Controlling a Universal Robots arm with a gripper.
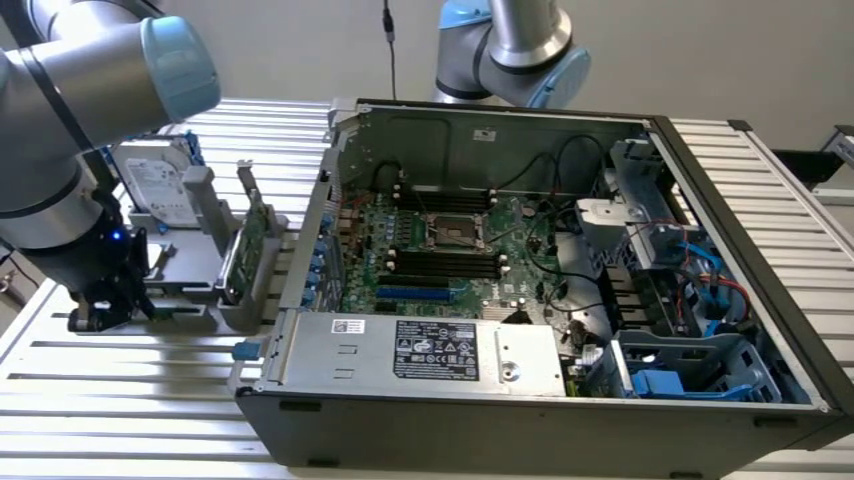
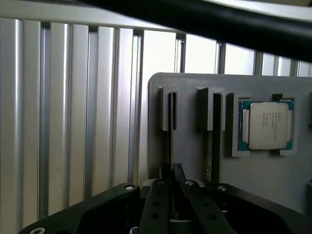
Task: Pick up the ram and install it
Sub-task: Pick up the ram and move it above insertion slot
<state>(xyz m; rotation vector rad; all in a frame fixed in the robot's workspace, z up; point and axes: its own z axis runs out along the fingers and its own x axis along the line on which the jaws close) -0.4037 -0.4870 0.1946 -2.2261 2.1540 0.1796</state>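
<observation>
The ram (image 2: pixel 170 131) stands on its thin edge in one slot of a gray holder (image 2: pixel 190 151). In the wrist view its long axis runs along that slot, straight away from the tool (image 2: pixel 174 171). The tool sits right over the near end of the stick. Its two fingers are drawn in close on either side of the edge, and as far as I can judge they are pinched on it, with the stick not yet lifted out of the slot. A second stick (image 2: pixel 209 141) stands in the neighbouring slot just beside it, and a processor chip (image 2: pixel 265 124) lies flat in a pocket beyond that.

From across the room, the tool (image 1: pixel 100 312) is down at the holder on the slatted table (image 1: pixel 134 365), at the exterior view's left. The open computer case (image 1: pixel 747 250) lies to the exterior view's right. The black slots (image 1: pixel 447 265) on its motherboard (image 1: pixel 521 225) are well apart from the tool, past a green card (image 1: pixel 247 245) and a hard drive (image 1: pixel 154 185).
</observation>
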